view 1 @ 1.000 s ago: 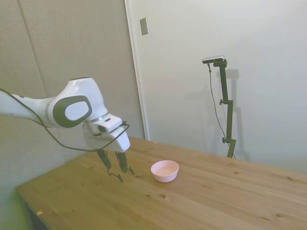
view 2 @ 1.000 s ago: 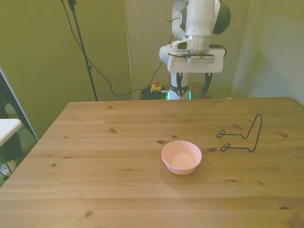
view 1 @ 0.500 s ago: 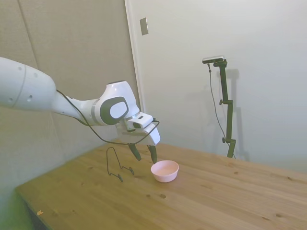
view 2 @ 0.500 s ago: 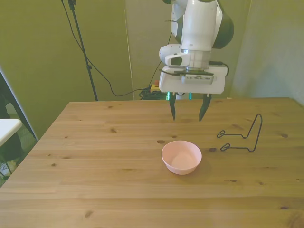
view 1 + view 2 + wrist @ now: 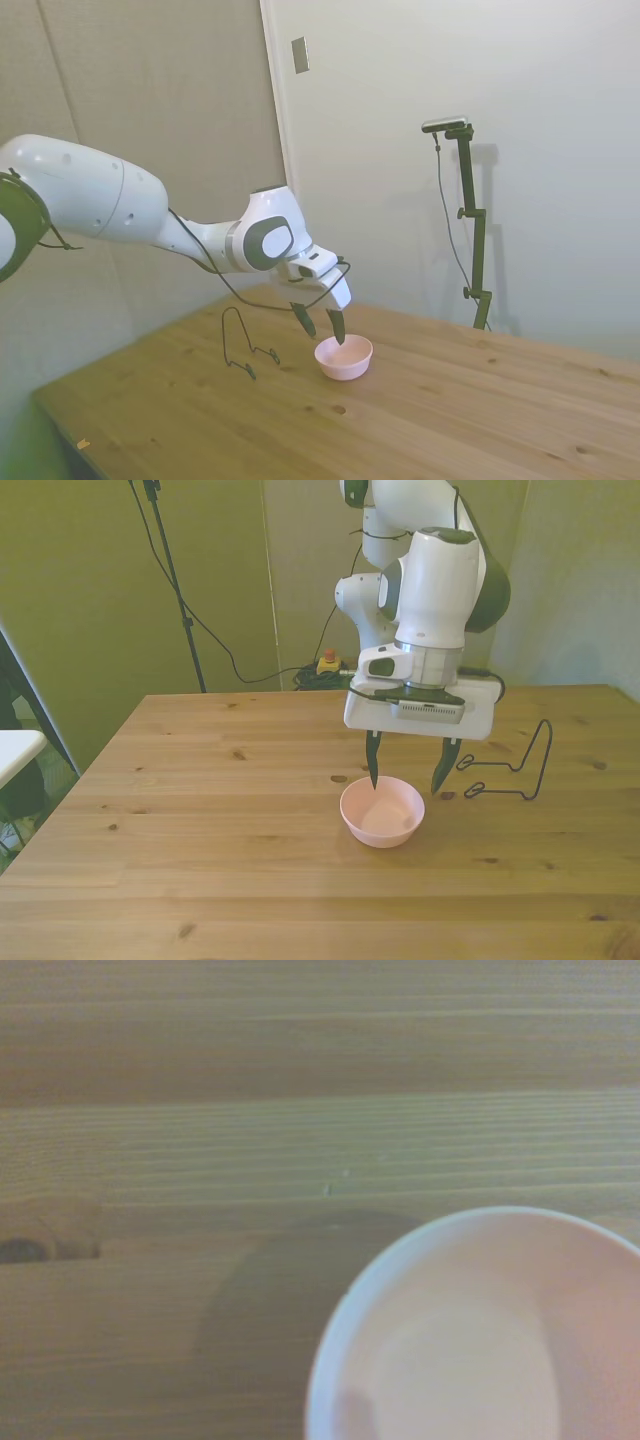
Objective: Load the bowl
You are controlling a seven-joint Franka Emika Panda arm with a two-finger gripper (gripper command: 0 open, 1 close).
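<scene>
The gripper (image 5: 407, 777) is hanging wide open and empty just above the far rim of the bowl (image 5: 381, 811), which is sitting upright near the middle of the worktop (image 5: 200, 820). To grasp well, I think it needs one finger coming down inside the rim and one outside. I am counting one pink bowl and one wire rack (image 5: 515, 764), standing apart toward the front view's right.

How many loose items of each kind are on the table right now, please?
Pink bowl: 1
Dark wire rack: 1
Total: 2
</scene>
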